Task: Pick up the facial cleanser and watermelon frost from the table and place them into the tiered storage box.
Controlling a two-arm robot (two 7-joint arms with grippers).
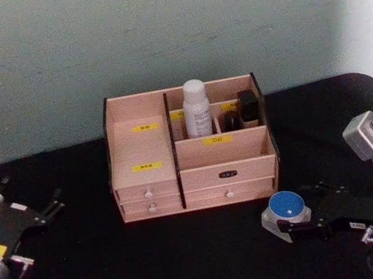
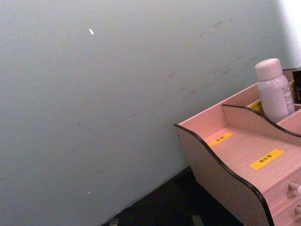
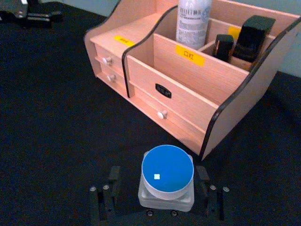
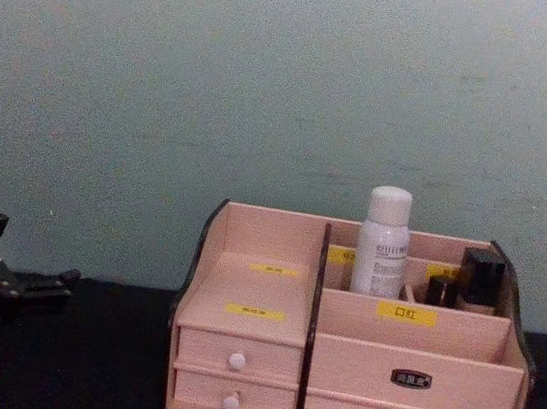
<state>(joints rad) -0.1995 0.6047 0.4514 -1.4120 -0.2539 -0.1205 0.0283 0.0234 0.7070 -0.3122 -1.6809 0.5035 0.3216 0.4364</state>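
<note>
Your right gripper (image 3: 158, 175) lies low on the black tabletop (image 1: 157, 260), at about 4 o'clock from the storage box (image 1: 148, 189). Its jaws are released and sit one on either side of the watermelon frost jar (image 1: 287, 207). One black jaw is close against the clear faceted base, while the other leaves a slit of tabletop showing. The jar stands upright on the tabletop, squat, its round lid flat blue with a white rim.

The box is pale pink wood with dark curved side edges, yellow labels and white-knobbed drawers. The facial cleanser bottle (image 1: 195, 109) — a smooth white cylinder with a rounded cap — stands upright in the back row, at 9 o'clock from two small dark bottles (image 1: 239, 112).

Your left gripper (image 1: 39, 207) rests at the box's 8 o'clock, well apart, jaws spread and holding nothing.
</note>
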